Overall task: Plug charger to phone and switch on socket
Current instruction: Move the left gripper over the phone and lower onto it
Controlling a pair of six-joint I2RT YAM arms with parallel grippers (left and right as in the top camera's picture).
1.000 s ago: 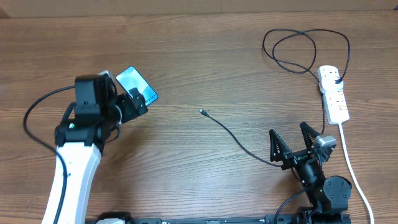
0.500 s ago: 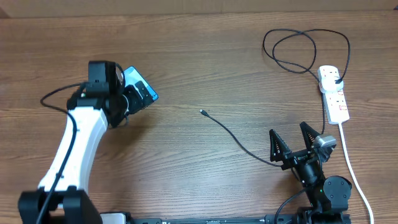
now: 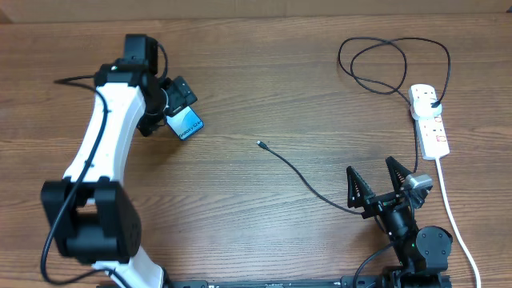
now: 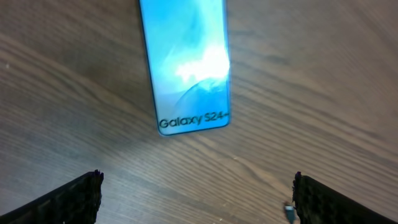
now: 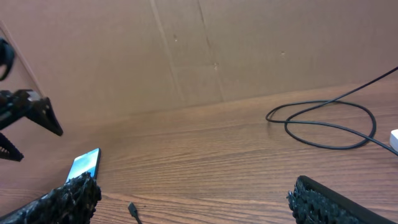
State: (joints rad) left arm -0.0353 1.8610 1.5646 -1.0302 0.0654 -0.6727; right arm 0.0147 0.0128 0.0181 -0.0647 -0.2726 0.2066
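The phone [image 3: 186, 124] lies lit and face-up at the far left of the bench [image 3: 264, 72], with nothing in its port. The charger [image 3: 308, 181] has its small tip loose mid-bench, well apart from the phone; its black plug appears seated in the socket [image 3: 430, 120] at the far right. The left fingers [image 4: 68, 199] hang released and empty above the phone. The right fingers [image 3: 353, 186] are also spread and empty, near the cable. By my judgement, plugging in and switching on both remain.

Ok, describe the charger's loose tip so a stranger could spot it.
On the wooden table, look between the lit phone and the white socket. The charger tip is a small free end, thin and black, unlike the socket's thick white cord.
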